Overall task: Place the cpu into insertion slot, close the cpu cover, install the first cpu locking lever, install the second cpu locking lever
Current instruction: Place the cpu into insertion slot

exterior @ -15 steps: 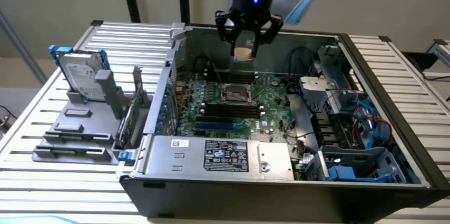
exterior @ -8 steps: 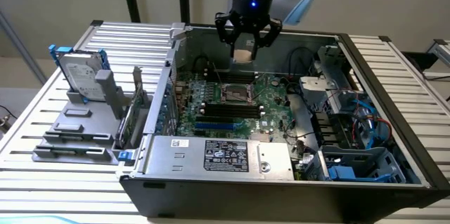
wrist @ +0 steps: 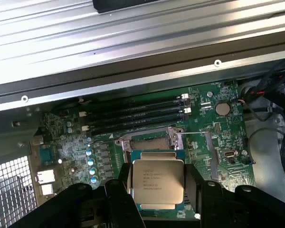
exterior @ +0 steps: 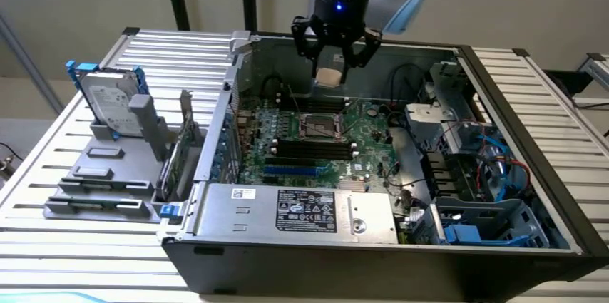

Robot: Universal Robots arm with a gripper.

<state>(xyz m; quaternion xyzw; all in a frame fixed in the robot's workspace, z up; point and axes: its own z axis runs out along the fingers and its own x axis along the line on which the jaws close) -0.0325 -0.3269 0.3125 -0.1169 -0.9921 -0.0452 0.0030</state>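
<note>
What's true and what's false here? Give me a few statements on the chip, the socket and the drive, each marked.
1. The gripper holds the chip between its fingers. True.
2. The chip sits in the socket. False: it hangs in the air above the board, clear of the socket.
3. The hard drive lies inside the computer case. False: it stands upright outside the case, at the exterior view's left.
4. Long black memory slots run beside the socket on the green board. True.
</note>
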